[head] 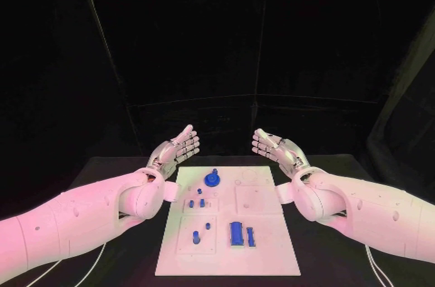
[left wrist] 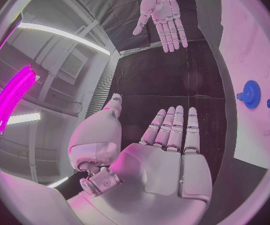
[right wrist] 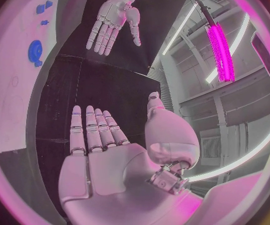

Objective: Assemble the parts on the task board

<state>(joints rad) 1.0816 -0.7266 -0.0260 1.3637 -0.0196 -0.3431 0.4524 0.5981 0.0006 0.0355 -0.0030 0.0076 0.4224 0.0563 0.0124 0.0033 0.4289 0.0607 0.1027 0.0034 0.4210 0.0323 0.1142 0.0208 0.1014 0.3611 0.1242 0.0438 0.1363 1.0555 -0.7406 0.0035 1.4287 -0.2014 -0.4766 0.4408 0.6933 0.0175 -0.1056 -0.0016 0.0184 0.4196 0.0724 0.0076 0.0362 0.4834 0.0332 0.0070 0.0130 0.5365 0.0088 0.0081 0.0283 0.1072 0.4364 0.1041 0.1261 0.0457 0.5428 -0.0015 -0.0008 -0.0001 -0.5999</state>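
Observation:
The white task board [head: 272, 249] lies in the middle of the black table. On it sit several blue parts: a round gear [head: 212, 179] near the far edge, small pegs [head: 197, 203] at mid-board, and a larger rectangular block [head: 237, 233] toward the near end. My left hand [head: 176, 150] hovers open beyond the board's far left corner, fingers straight, holding nothing. My right hand [head: 276, 150] mirrors it at the far right corner, also open. The gear [left wrist: 252, 93] and my right hand [left wrist: 163, 15] show in the left wrist view; the gear [right wrist: 35, 52] and my left hand [right wrist: 115, 17] in the right wrist view.
Black table surface [head: 109, 174] surrounds the board on all sides, with a black curtain [head: 217, 48] behind. Both forearms flank the board's long edges.

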